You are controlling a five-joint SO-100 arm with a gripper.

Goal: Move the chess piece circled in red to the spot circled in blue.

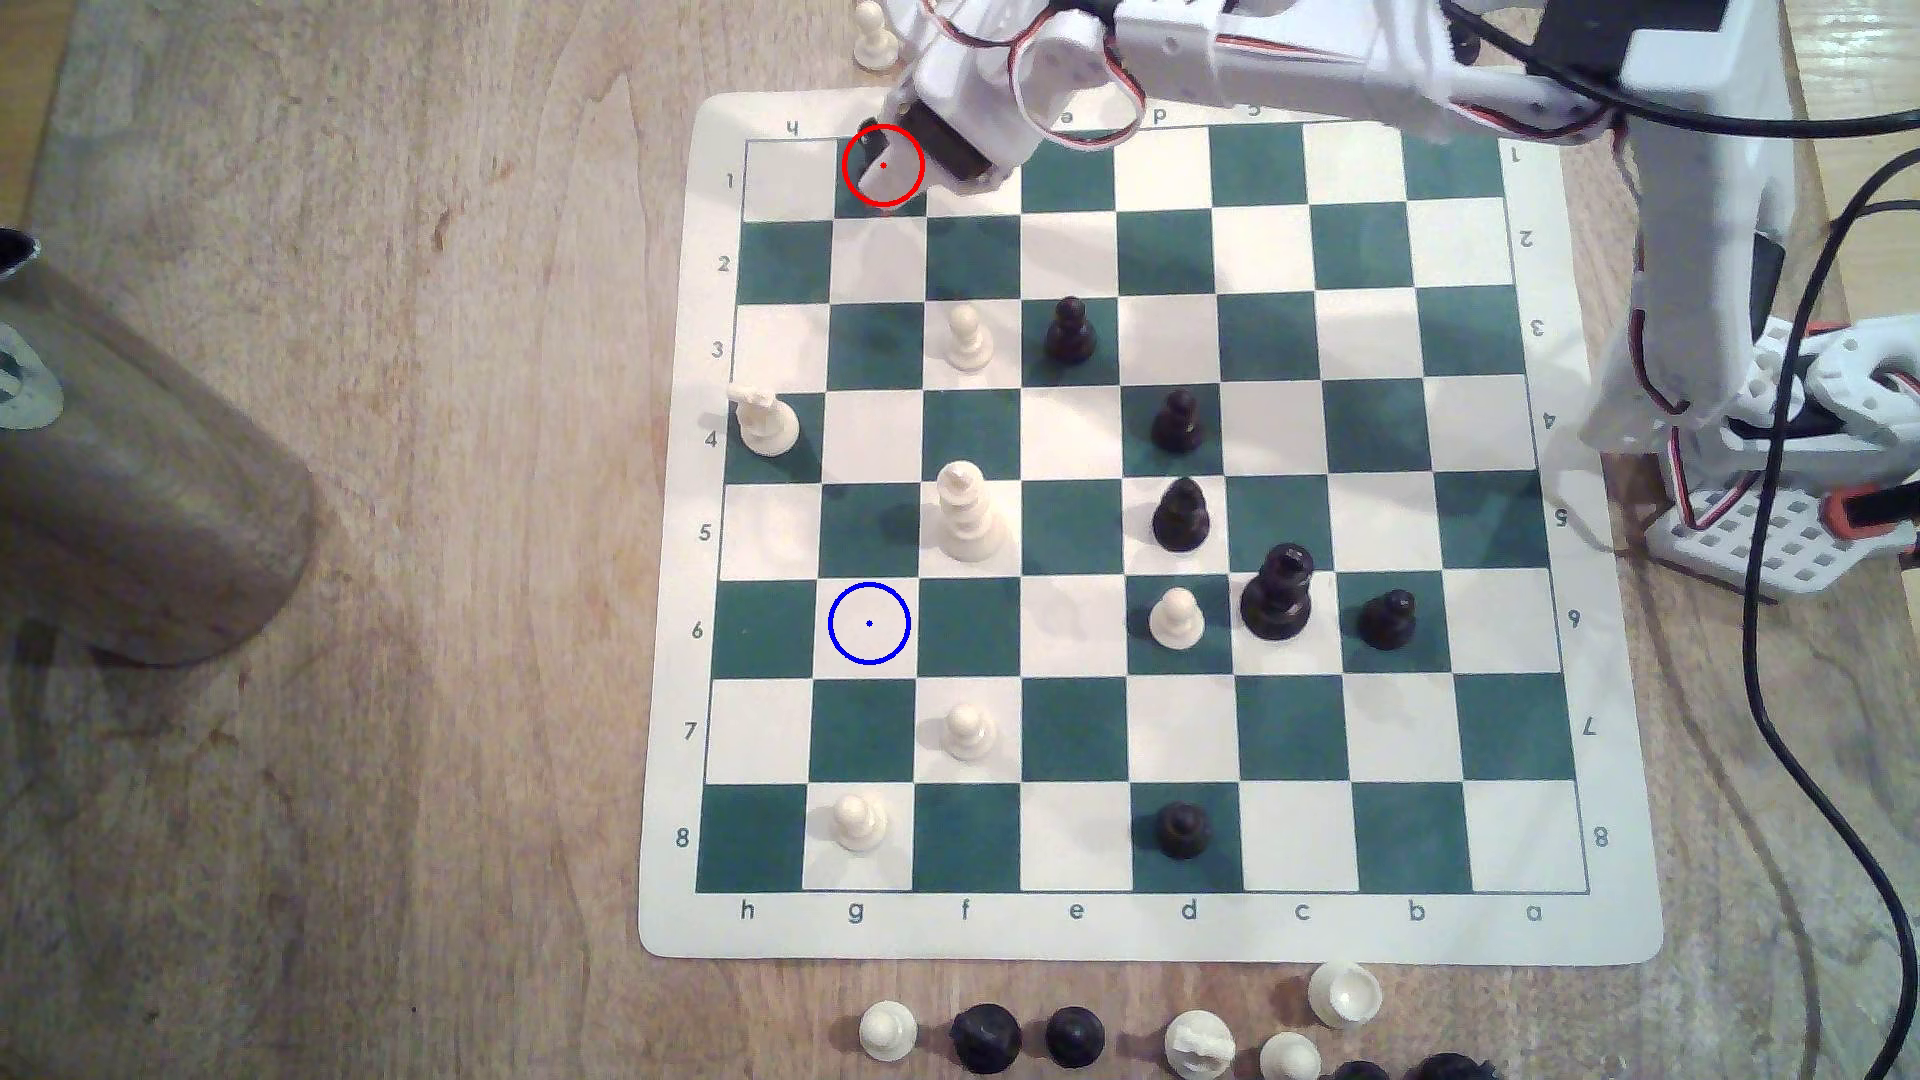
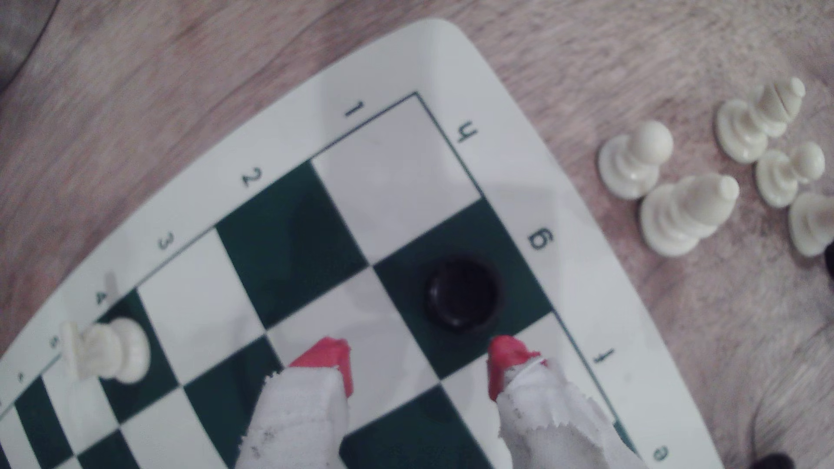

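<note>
Black and glossy, the chess piece (image 2: 462, 295) stands on the green g1 square; our gripper (image 2: 417, 360) hangs spread wide with nothing held, red fingertips (image 2: 507, 356) short of it, so we judge it must reach forward before closing

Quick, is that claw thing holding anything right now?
Gripper: open, holding nothing; its red fingertips stand apart just short of the black chess piece on the green square beside the corner one.
</note>
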